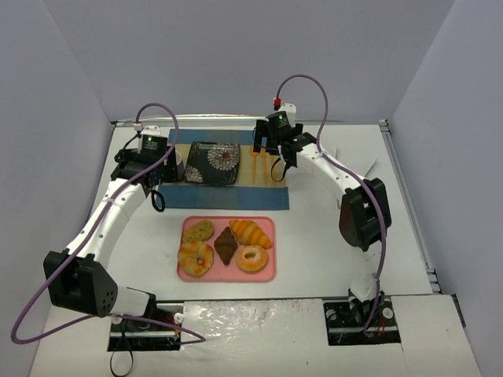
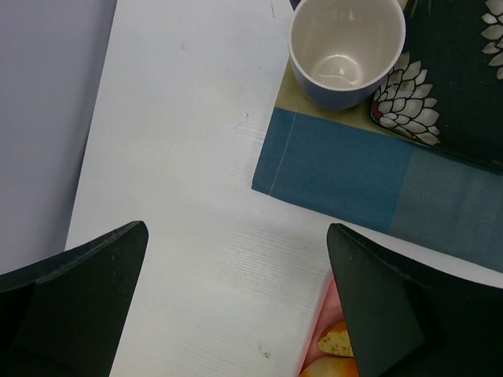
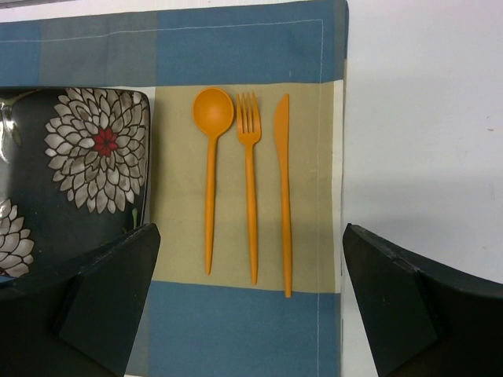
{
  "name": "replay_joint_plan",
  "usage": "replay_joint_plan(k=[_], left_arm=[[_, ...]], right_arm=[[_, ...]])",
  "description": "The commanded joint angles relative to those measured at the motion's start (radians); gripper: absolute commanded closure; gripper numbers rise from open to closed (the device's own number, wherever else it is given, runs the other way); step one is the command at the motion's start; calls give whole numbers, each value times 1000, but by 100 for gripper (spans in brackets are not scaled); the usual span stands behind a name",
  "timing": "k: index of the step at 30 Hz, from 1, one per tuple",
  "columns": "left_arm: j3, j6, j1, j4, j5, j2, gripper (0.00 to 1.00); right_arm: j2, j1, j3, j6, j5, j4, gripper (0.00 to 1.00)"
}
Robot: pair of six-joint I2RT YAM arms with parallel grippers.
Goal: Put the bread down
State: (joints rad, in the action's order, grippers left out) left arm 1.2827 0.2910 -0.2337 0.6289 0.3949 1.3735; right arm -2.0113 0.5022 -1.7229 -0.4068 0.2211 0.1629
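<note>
Pink plastic tray [image 1: 269, 223] sits mid-bench, and the croissant [image 1: 250, 232] lies in its far right part, slanted, with the dark chocolate pastry [image 1: 226, 245] just beside it and a ring donut [image 1: 251, 258] close on the near side. Neither arm is near it. The left gripper [image 2: 236, 236] hangs over bare bench beside the cup [image 2: 346, 47], jaws wide and holding nothing. The right gripper [image 3: 251, 228] hovers over the orange fork [image 3: 250, 181] on the placemat [image 3: 236, 330], jaws likewise wide and unloaded.

The likely target is the flowered dark plate [image 1: 214, 162], though that is a guess. The chief risk is crowding: wide jaws coming down on the croissant could catch the pastry or donut as well, or shove them across the tray. A pinch across the tapered end may let it slip. The right arm, dropping low as it leaves, could scatter the cutlery.
</note>
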Motion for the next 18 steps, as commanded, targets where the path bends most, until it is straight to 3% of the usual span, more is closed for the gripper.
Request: replay_joint_plan(k=[1,18], left_arm=[[64,3,22,-11,47,-11,3],[-60,73,73,-17,-4,-73,3]], right_arm=[[-13,-17,-61,19,-41,-8,0],[44,-14,76,23,-42,-5,0]])
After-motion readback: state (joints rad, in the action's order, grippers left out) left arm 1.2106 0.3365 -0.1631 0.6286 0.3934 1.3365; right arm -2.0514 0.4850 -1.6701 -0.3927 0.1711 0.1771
